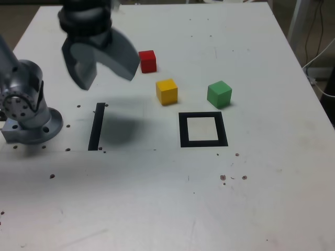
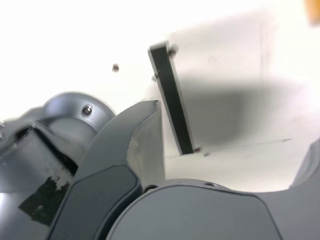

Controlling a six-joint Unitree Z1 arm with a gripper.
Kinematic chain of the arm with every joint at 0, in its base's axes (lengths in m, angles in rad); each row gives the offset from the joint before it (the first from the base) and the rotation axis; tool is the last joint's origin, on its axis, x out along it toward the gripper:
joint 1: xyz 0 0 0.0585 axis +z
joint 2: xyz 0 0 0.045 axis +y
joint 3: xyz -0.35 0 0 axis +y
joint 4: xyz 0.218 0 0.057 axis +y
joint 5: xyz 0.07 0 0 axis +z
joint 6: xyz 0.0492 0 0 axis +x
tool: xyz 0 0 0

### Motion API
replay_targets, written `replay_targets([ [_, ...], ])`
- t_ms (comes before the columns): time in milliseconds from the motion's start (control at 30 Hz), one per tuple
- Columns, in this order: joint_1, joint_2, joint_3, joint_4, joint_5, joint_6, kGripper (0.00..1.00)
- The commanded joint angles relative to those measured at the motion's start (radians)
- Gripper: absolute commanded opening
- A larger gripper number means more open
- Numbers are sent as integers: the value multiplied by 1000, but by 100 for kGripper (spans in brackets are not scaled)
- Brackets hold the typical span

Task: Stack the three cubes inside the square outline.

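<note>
Three cubes loose on the table, gripper raised and empty at upper left of the exterior view.

Nearest us, right of frame centre, we see the square outline (image 1: 203,129) flat on the white table (image 1: 157,204), nothing inside it; the black strip (image 1: 97,126) lies at centre left (image 2: 172,100), with the arm base (image 1: 23,104) at the left edge. Just beyond the outline sit the green cube (image 1: 219,94) and yellow cube (image 1: 167,91), apart from each other; the red cube (image 1: 147,60) is farther back. The gripper (image 1: 107,73) hangs above the table at upper left, jaws spread wide, holding nothing, beside the red cube in the frame.
</note>
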Motion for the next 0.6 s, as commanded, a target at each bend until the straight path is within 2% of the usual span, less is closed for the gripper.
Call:
replay_targets([
  [0, 50, 35, -44, 12, 12, 47, 100],
  [233, 208, 127, -194, 59, 69, 171, 100],
  [433, 377, 195, -255, 88, 59, 201, 100],
  [567, 488, 273, -299, 78, 54, 209, 100],
])
